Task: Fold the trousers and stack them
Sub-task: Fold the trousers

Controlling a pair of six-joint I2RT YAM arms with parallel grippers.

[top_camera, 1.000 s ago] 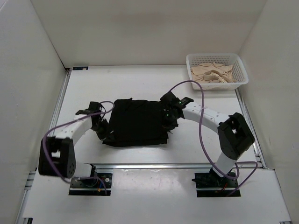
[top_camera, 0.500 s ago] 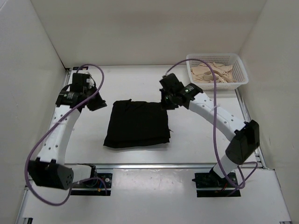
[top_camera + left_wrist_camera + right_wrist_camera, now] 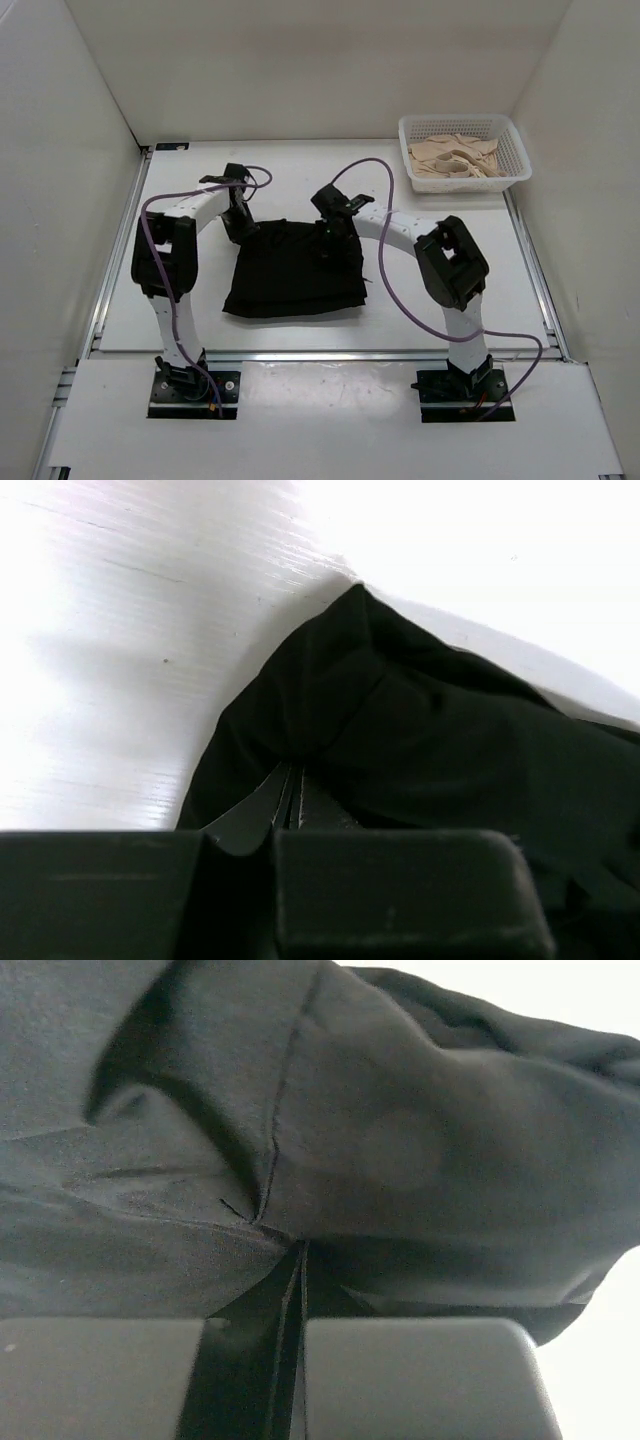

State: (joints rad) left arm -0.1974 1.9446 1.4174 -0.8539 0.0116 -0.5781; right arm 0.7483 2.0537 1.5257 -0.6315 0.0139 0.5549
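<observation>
The trousers lie folded in a black rectangle at the middle of the table. At their far edge, the left gripper clamps a corner of fabric, and the right gripper clamps the fabric further in. A white basket stands far right.

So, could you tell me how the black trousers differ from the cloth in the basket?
The trousers are black; the cloth is beige. The trousers lie folded flat on the table; the cloth is heaped loosely in the white basket. The left gripper pinches the trousers' far edge, and the right gripper pinches them further in; nothing touches the cloth. Both are soft, wrinkled fabric.
</observation>
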